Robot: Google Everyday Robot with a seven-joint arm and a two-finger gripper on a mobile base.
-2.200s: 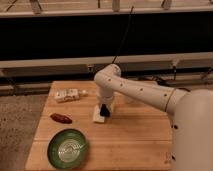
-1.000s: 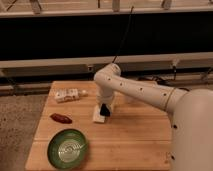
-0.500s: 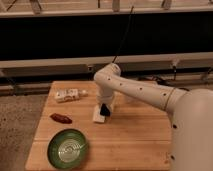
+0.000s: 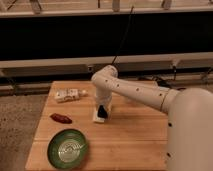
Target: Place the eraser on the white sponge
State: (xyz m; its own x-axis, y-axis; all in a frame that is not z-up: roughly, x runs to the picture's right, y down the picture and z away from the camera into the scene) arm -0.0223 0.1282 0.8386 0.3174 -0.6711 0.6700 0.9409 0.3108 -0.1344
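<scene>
The white sponge is a small white block lying near the middle of the wooden table. My white arm reaches in from the right and bends down over it. The gripper shows as a dark tip pointing down, right on top of the sponge. I cannot tell the eraser apart from the dark gripper tip; it may be hidden there.
A whitish, tan-marked packet lies at the table's back left. A reddish-brown object lies at the left. A green round dish sits at the front left. A dark wall and a rail stand behind the table.
</scene>
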